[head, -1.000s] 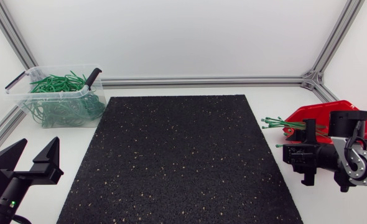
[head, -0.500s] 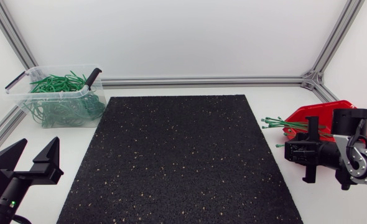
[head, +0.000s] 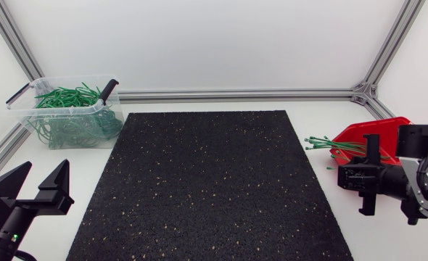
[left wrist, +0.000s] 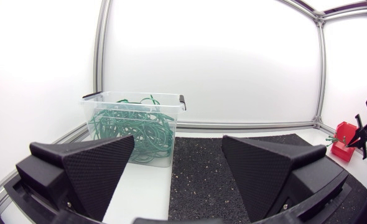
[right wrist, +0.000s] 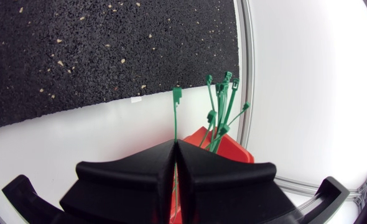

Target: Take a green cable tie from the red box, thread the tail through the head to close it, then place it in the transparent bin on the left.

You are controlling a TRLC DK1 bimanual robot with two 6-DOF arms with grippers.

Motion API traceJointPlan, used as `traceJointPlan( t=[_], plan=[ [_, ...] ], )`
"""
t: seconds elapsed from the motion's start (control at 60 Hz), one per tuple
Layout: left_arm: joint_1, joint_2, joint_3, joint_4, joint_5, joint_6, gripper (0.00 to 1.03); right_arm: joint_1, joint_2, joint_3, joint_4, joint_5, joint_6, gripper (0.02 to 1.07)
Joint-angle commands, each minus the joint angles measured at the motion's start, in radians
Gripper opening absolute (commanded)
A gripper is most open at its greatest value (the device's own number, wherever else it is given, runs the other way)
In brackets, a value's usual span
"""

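The green cable tie (right wrist: 175,115) sticks out between the fingers of the right gripper (right wrist: 176,144), which are pressed shut on it, just by the red box (right wrist: 230,146) at the right. The left gripper (left wrist: 177,146) sits near the left, jaws wide, holding nothing. The transparent bin (head: 54,109) is at the far left. The tie is thin and bendy, so it could slip out, or catch the other ties (right wrist: 224,93) and drag them onto the black mat (head: 207,181).
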Motion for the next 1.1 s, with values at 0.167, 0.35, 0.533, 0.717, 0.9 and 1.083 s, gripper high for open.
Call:
traceJointPlan(
  t=[0.167, 0.35, 0.533, 0.717, 0.9, 1.083],
  plan=[
    [-0.007, -0.007, -0.038, -0.025, -0.001, -0.019, 0.98, 0.007, -0.196, 0.08, -0.19, -0.008, 0.001, 0.08],
    [-0.007, -0.007, -0.038, -0.025, -0.001, -0.02, 0.98, 0.015, -0.289, 0.166, -0.311, -0.028, 0.028, 0.08],
    [-0.007, -0.007, -0.039, -0.024, -0.001, -0.02, 0.98, 0.103, -0.349, 0.26, -0.445, 0.013, 0.172, 0.08],
    [-0.017, -0.007, -0.038, -0.027, -0.001, -0.02, 0.98, 0.254, -0.395, 0.392, -0.635, 0.067, 0.335, 0.08],
    [-0.02, -0.007, -0.039, -0.017, -0.001, -0.01, 0.98, 0.475, -0.384, 0.47, -0.752, 0.176, 0.487, 0.08],
    [-0.02, -0.008, -0.043, 0.001, -0.001, -0.008, 0.98, 0.61, -0.283, 0.544, -0.894, 0.179, 0.657, 0.08]
  ],
)
